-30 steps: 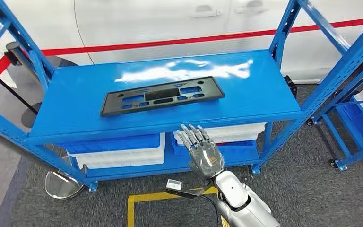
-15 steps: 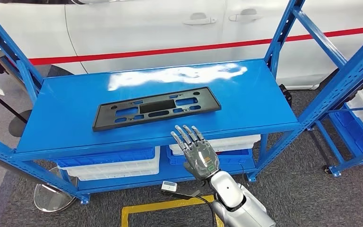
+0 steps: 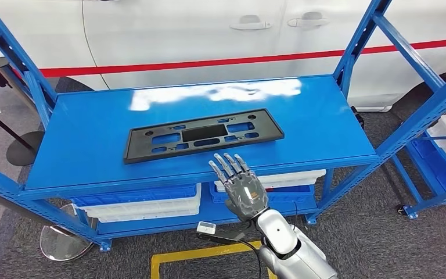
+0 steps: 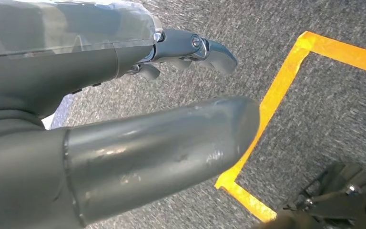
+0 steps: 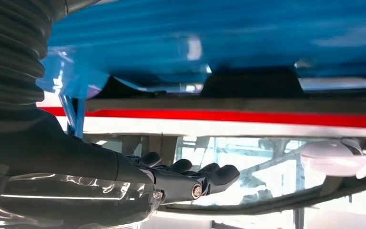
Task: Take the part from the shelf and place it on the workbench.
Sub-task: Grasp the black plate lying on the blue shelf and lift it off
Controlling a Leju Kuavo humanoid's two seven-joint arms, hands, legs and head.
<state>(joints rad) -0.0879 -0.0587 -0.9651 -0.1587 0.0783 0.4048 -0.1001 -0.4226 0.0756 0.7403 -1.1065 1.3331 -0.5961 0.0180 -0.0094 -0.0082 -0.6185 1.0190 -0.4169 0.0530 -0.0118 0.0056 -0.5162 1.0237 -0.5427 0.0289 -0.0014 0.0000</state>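
A long black part (image 3: 203,135) with several cut-outs lies flat near the middle of the blue shelf top (image 3: 93,139). My right hand (image 3: 241,186) is raised just in front of the shelf's front edge, below the part's right half, fingers stretched forward and apart, holding nothing. In the right wrist view the right hand (image 5: 186,183) is level with the shelf edge, with the black part (image 5: 252,85) ahead of it and no contact. My left hand (image 4: 100,119) hangs over grey carpet, fingers loosely extended and holding nothing.
White and blue bins (image 3: 145,200) sit on the lower shelf level. A white car (image 3: 180,29) stands behind the rack. Another blue rack (image 3: 441,145) is at the right. Yellow floor tape (image 3: 197,256) and a round stand base (image 3: 64,241) lie near my feet.
The whole picture has shifted, so the camera has moved. My right hand stays raised at the shelf's front edge, a little nearer the part. The part lies where it was.
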